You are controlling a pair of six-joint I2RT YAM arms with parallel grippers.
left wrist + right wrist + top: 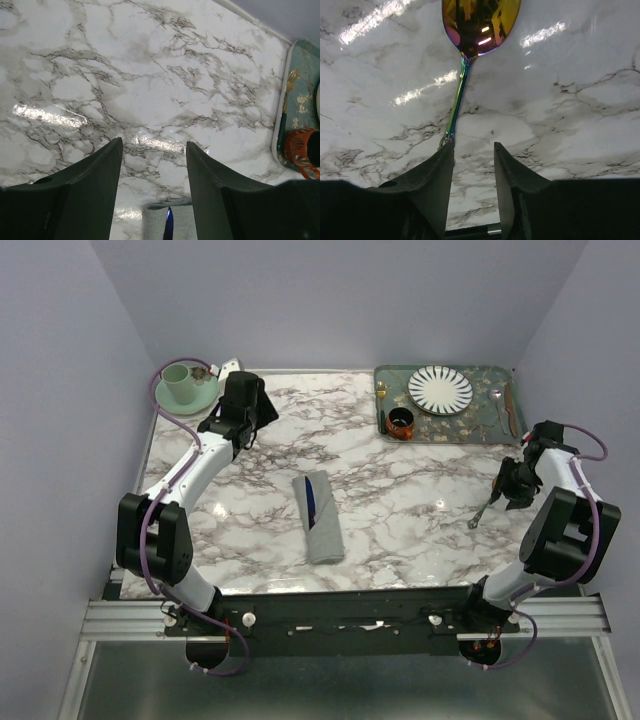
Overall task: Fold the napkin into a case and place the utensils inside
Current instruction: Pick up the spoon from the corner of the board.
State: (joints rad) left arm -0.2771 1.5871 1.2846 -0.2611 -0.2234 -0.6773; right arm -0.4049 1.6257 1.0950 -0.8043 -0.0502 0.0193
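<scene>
- The napkin case (322, 525) lies as a narrow grey pouch on the desk (400, 465), one end turned toward the arms. That puts its far end within reach of either arm.
- A blue-handled utensil (312, 495) lies along the far half of the napkin case, apparently tucked into the fold. By my reading, one piece is in and one remains.
- The spoon (482, 511) lies well to the right of the napkin case, its handle toward the near edge and its bowl at the far end.
- In the right wrist view the slim handle meets the tip of one finger (440, 175). The gap between the two fingers shows only bare desk.
- So the jaws stand partly apart and nothing is pinched between them. Whether the handle is pressed or merely touched I cannot tell.
- The approach comes from the handle end, probably because the thin stem is easier to pinch than the glossy bowl.
- The left end effector (245, 405) hangs released and empty, well beyond the napkin case on its far left. From there its camera looks back at the pouch's end without blocking the way in.
- The green tray (490, 425), beyond and right of the napkin case, holds things this job does not need.
</scene>
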